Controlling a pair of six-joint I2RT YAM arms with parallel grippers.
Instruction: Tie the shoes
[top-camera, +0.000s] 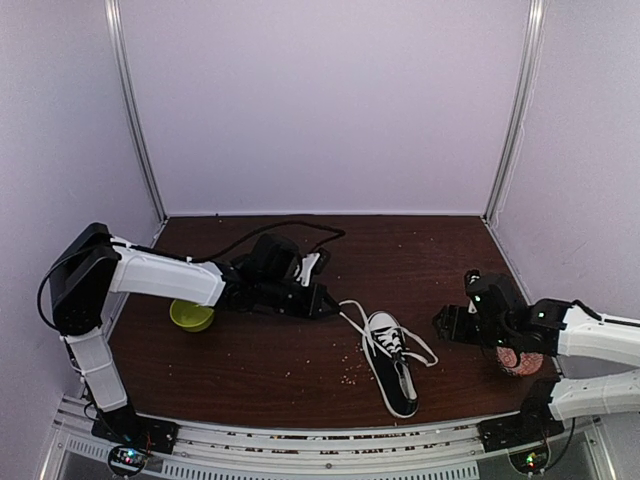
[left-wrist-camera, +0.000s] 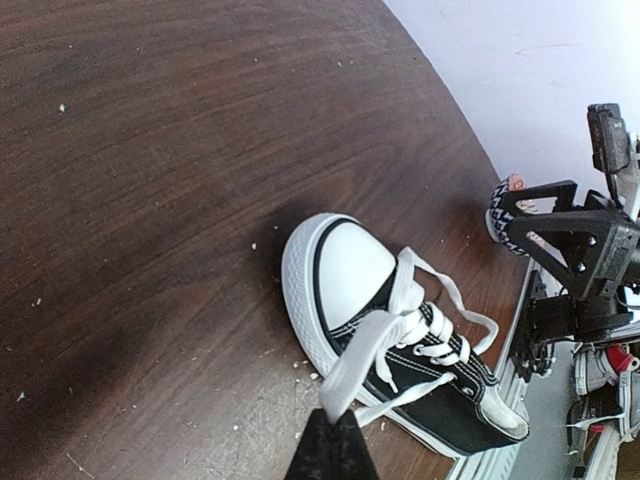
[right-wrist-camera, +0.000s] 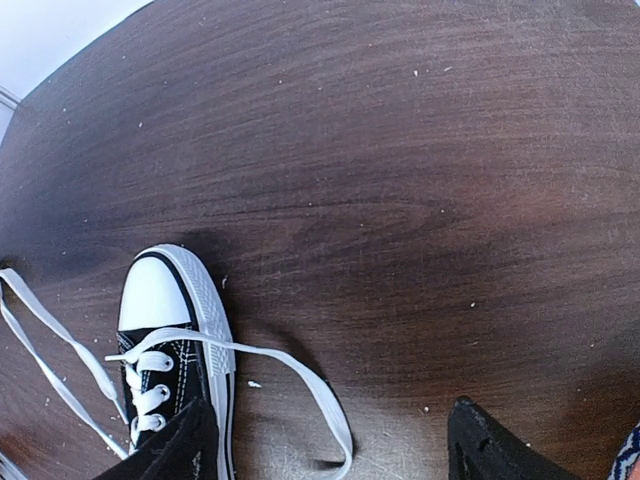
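Black canvas sneaker (top-camera: 392, 365) sits on the table (top-camera: 250, 370), toe far. Left gripper (left-wrist-camera: 330, 440) pinches one white lace (left-wrist-camera: 360, 350) tight; right gripper (right-wrist-camera: 330, 425), right of it, gapes wide, empty.

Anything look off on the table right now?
Pale crumbs are scattered over the table, thickest just left of the black sneaker. The sneaker is untied: one lace is pinched in the left gripper, and a loose loop sprawls on the wood. No damage shows.
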